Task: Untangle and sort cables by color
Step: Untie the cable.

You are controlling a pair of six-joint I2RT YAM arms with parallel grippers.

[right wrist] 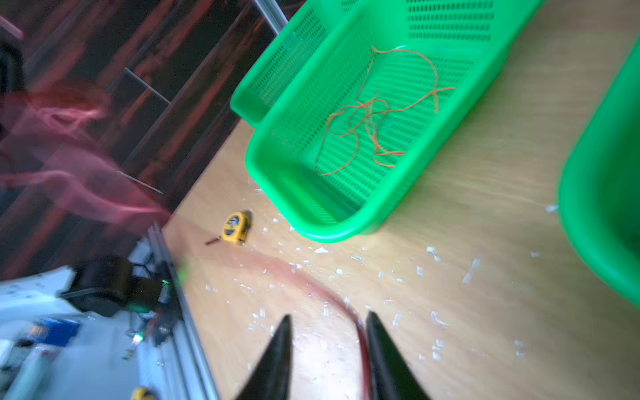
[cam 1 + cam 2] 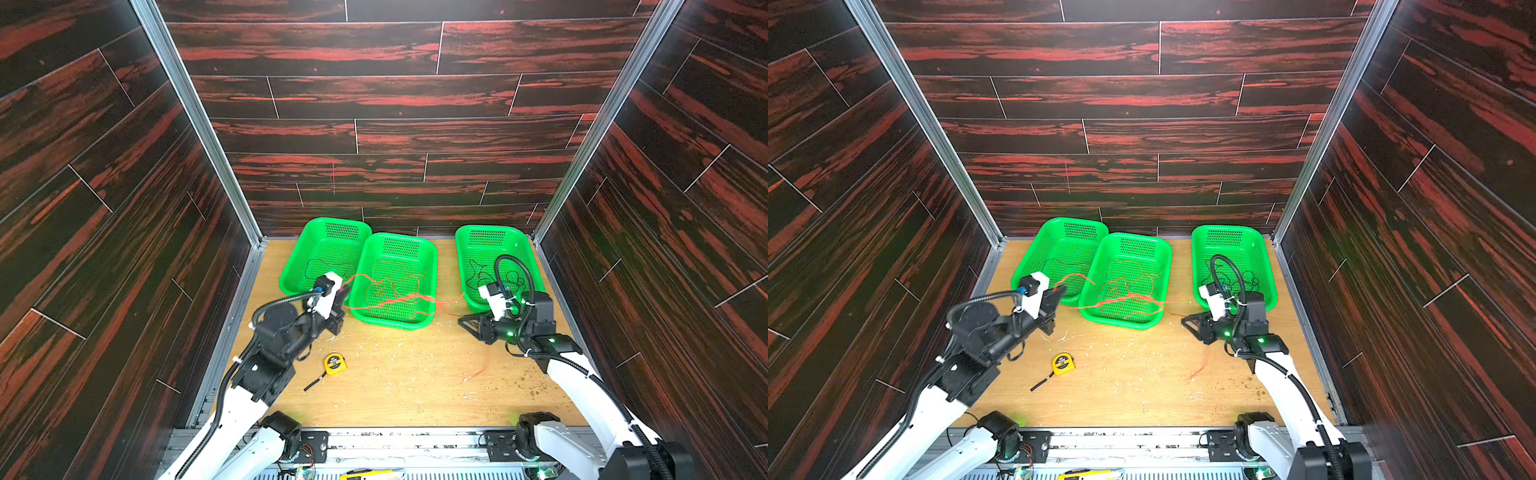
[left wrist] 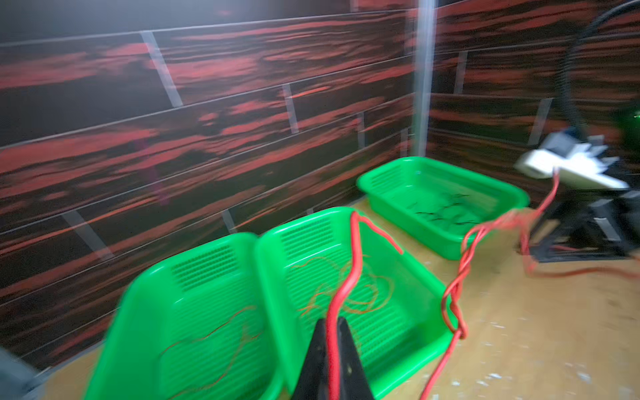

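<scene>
Dark red-grained plank walls [image 2: 374, 104], pale wooden table [image 2: 395, 386] strewn with white chips [image 2: 374, 345]. Centre stage: middle basket [image 2: 433, 270], thin orange cables [image 1: 374, 114] coiled inside. Draped right across its rim and twisted on itself, a red cable [image 2: 399, 300]. Just left of that basket, left gripper [image 3: 333, 323] pressed together on the red cable. Just right of the basket, right gripper [image 1: 328, 316] spread apart, with a blurred red strand against one finger, nothing clamped. Further right, black cables [image 2: 478, 274] in the right-hand basket [image 2: 460, 257]. Light and limp, likely to snag at the twist; best pinched near a free end, then drawn out slowly, never yanked.
</scene>
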